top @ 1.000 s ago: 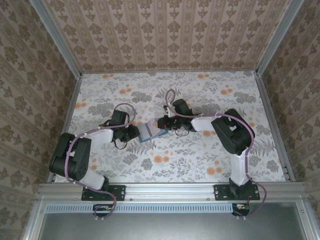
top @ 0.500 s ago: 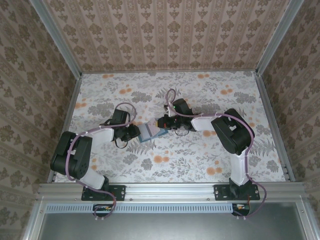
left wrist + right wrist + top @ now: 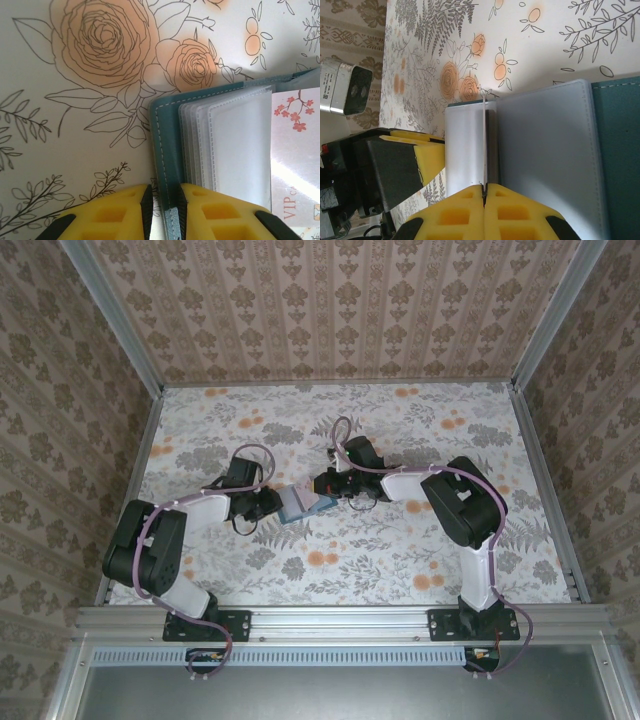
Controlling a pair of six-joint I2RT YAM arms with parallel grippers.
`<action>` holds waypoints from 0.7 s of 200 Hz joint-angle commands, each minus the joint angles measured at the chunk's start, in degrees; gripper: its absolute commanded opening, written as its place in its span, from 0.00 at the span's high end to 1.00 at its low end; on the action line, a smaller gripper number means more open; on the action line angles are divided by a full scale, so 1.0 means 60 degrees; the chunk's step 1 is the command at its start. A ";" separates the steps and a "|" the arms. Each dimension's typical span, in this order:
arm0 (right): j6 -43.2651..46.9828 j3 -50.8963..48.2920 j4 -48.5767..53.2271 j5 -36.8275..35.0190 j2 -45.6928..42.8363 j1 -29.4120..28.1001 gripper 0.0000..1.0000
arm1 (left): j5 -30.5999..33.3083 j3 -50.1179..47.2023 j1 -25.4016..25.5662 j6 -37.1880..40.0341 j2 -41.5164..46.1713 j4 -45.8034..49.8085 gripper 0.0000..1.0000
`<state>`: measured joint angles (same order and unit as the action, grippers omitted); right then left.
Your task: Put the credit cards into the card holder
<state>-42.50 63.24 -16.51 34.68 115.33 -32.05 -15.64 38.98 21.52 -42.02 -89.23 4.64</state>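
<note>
The teal card holder (image 3: 298, 504) lies open at mid-table between both grippers. My left gripper (image 3: 163, 210) is part open at the edge of its teal cover (image 3: 167, 130), beside the clear sleeves (image 3: 235, 145). My right gripper (image 3: 484, 189) is shut on a thin pale credit card (image 3: 484, 145), seen edge-on and standing over the holder's white sleeve (image 3: 464, 150) next to a grey-blue panel (image 3: 545, 160). In the left wrist view a pale card (image 3: 295, 160) with red blossoms and "VIP" lettering shows face-on at the right. From above, the left gripper (image 3: 272, 503) and right gripper (image 3: 322, 487) meet at the holder.
The floral table (image 3: 400, 550) is walled by patterned panels and a metal frame (image 3: 340, 618). A small grey camera with lenses (image 3: 347, 87) sits on the left arm. The left gripper's yellow finger (image 3: 427, 155) sits close beside the held card.
My right gripper has edged slightly left toward the holder with the card. The left gripper stays part open and has hardly moved.
</note>
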 commanded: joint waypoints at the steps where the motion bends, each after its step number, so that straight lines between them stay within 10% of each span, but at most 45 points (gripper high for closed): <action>1: -0.0079 0.0109 0.0408 -0.0213 0.0410 -0.0078 0.92 | -0.0147 0.0124 0.0251 -0.0093 -0.0475 -0.0233 0.75; 140: 0.2539 0.0836 0.3208 -0.2729 -0.0273 -0.0250 0.92 | 0.0047 0.0372 0.0134 0.0274 -0.0304 0.0326 0.75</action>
<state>-31.35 67.16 -4.49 24.21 114.48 -33.28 -15.18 40.16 22.04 -41.93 -89.65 5.72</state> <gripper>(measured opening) 0.081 0.246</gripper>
